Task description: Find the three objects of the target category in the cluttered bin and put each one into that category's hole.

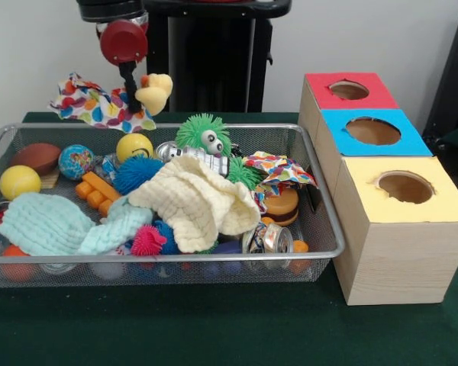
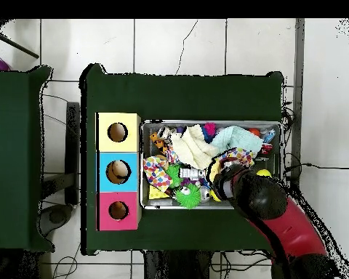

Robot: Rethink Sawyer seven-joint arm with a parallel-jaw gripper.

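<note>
Gripper (image 1: 132, 97): raised over the basket's 11 o'clock corner in the front view, pinching a multicoloured spotted cloth (image 1: 95, 105) and a yellow plush toy (image 1: 156, 93), both hanging clear.
Basket (image 1: 320, 200): silver wire-mesh, on the green table (image 1: 214, 328), crowded with balls, cloths, cans.
Boxes: yellow box (image 1: 401, 229), blue (image 1: 374, 131), red (image 1: 348, 90), at the basket's 3 o'clock.
</note>
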